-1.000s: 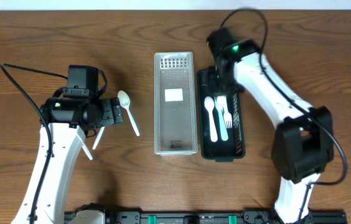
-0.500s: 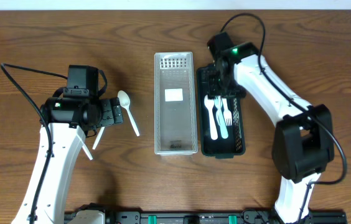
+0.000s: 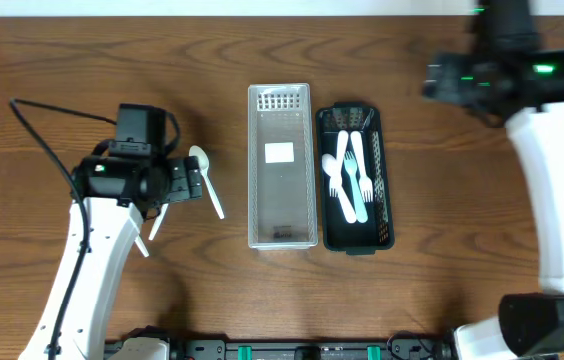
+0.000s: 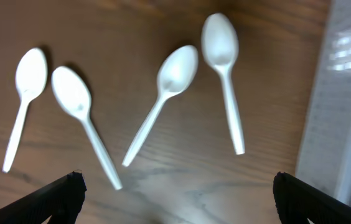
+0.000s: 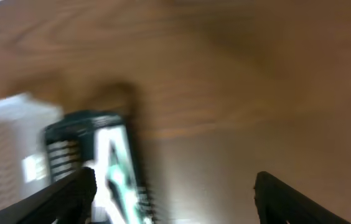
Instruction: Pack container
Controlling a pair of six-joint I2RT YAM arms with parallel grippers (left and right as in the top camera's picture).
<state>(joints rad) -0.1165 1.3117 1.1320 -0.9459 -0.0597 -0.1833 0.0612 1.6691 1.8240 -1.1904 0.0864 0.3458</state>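
White plastic spoons point(image 4: 83, 121) — 4 of them — lie loose on the wooden table point(image 4: 182, 25) beneath the left gripper point(image 4: 177, 194). Its 2 fingers are spread wide with nothing between them.

The rightmost spoon point(image 4: 225, 81) lies nearest the clear container point(image 3: 255, 200) and its handle is apart from its neighbours' handles, so it looks the sensible pick. The third spoon point(image 4: 163, 102) ends its handle close to the second spoon's handle, and a grab there could nudge both.

To do this well, I judge the gripper should:
- centre over the middle of the chosen handle;
- turn the wrist so the fingers close across the handle's narrow width;
- descend until the tips almost meet the wood — the handle is thin and flat, so closing high would miss it.

Then it should lift level and carry the spoon past the clear container to the black tray point(image 3: 384, 200) just beside it. White cutlery point(image 3: 347, 180) lies lengthwise there, which suggests this is the tray being packed. The spoon should go down parallel to those pieces.

The right gripper point(image 5: 174, 193) has its fingers apart and empty. Its view is blurred, but overhead that arm sits well away from the tray, so a clash seems unlikely.
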